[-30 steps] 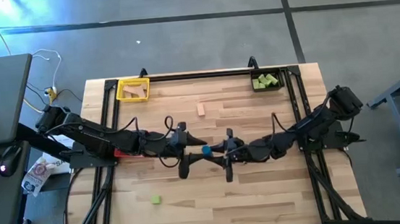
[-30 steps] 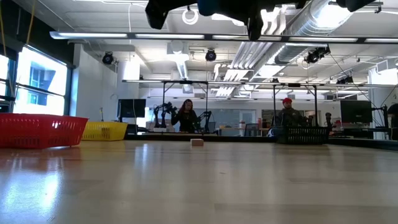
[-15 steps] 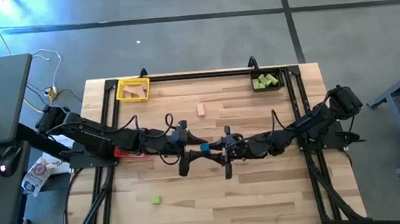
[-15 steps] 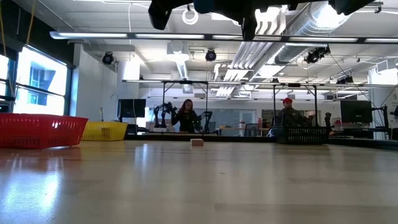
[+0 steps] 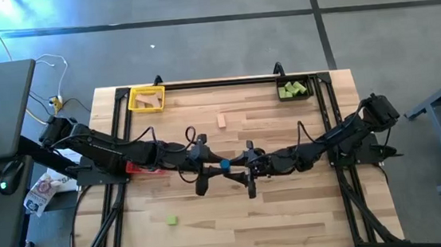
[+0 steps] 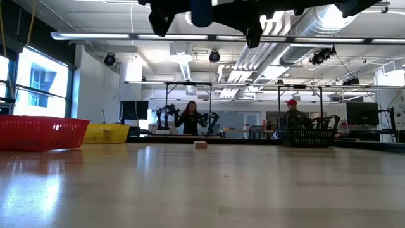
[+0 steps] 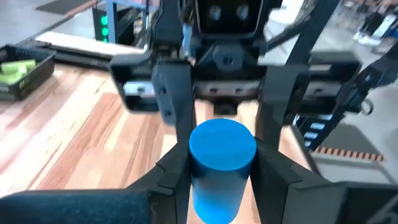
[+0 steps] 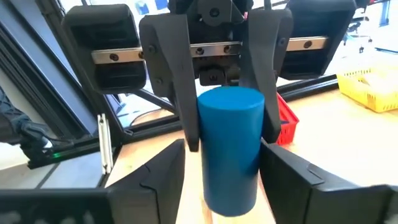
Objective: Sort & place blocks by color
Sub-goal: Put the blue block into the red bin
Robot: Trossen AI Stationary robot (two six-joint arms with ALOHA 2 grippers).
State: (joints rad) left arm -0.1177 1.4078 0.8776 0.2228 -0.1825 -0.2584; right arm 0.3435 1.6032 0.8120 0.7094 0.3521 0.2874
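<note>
A blue round block (image 5: 225, 165) hangs upright above the middle of the table, between my two grippers, which face each other. My left gripper (image 7: 221, 171) comes from the table's left and is shut on it. My right gripper (image 8: 222, 163) comes from the right and is open, its fingers (image 8: 163, 177) standing on either side of the block with a small gap. The low view shows the block (image 6: 201, 11) at the top, high over the table. A tan block (image 5: 222, 121) and a green block (image 5: 171, 220) lie flat on the table. My left gripper pinches the blue block's curved side (image 7: 198, 180) between its two fingers (image 8: 177, 93). The fingers come roughly level from the table's left. The block stands upright in the hold, lifted well clear of the table.
A yellow bin (image 5: 146, 99) with tan blocks stands at the far left corner, and a black bin (image 5: 294, 90) with green blocks at the far right. A red bin (image 6: 41, 133) sits at the left under my left arm. People stand in the room beyond the table.
Both hands have stayed above the middle of the table with the blue block between them. In the low view the block now shows a little lower and more fully below the dark grippers.
</note>
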